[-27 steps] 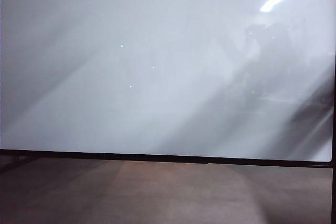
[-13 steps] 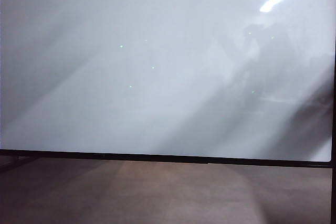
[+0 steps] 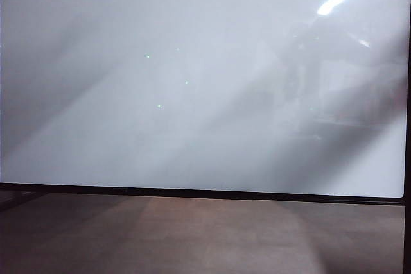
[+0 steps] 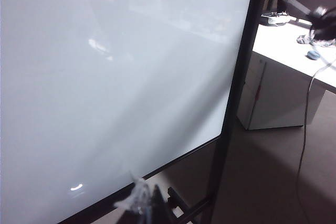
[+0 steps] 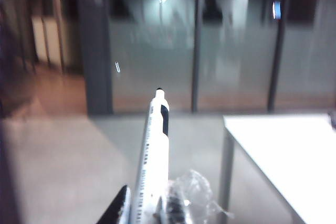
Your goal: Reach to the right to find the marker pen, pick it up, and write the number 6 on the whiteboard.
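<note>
Since the earlier frame, dark reflections on the whiteboard point(image 3: 192, 81) are seen shifted near its right edge. Away from the whiteboard, the marker pen point(image 5: 154, 156) is held clamped in the right gripper point(image 5: 149, 211). Beside its lower frame, the left gripper point(image 4: 142, 203) is barely visible; it is shut on nothing.

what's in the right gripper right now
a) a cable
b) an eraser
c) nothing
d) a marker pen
d: in the right wrist view the right gripper is shut on the marker pen, a white barrel with a dark tip that points away from the camera.
</note>
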`<action>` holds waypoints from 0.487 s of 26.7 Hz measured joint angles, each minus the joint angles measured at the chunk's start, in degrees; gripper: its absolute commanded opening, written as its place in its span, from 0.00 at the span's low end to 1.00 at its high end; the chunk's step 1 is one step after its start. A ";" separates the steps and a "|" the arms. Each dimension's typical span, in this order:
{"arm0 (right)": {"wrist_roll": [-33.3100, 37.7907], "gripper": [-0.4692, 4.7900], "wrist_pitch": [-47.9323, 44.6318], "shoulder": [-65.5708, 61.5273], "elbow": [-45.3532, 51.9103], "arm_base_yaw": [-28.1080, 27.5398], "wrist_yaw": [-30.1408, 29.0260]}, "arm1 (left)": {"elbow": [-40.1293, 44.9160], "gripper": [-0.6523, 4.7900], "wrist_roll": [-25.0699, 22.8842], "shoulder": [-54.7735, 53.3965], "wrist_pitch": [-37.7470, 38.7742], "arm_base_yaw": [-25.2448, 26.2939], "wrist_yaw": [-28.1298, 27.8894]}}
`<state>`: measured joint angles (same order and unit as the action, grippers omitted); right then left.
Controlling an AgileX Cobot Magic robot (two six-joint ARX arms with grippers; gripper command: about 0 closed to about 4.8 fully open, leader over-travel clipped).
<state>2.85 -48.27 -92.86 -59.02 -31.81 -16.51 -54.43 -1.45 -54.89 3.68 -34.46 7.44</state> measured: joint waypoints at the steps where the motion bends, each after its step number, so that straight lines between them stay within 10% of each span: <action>1: 0.83 0.09 0.98 3.37 0.04 0.20 -0.07 | -0.02 0.11 0.00 0.00 0.02 0.02 -0.02; 6: 5.27 0.09 3.26 17.33 -0.20 3.78 -0.02 | 0.00 0.11 -0.02 -0.17 0.04 0.04 -0.02; 13: 5.42 0.09 10.53 25.75 -0.20 26.43 -0.13 | 0.00 0.11 -0.04 -0.04 -0.09 0.04 -2.10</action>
<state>8.27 -37.74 -67.11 -59.22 -5.39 -16.64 -54.43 -1.50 -54.94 3.60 -34.41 5.34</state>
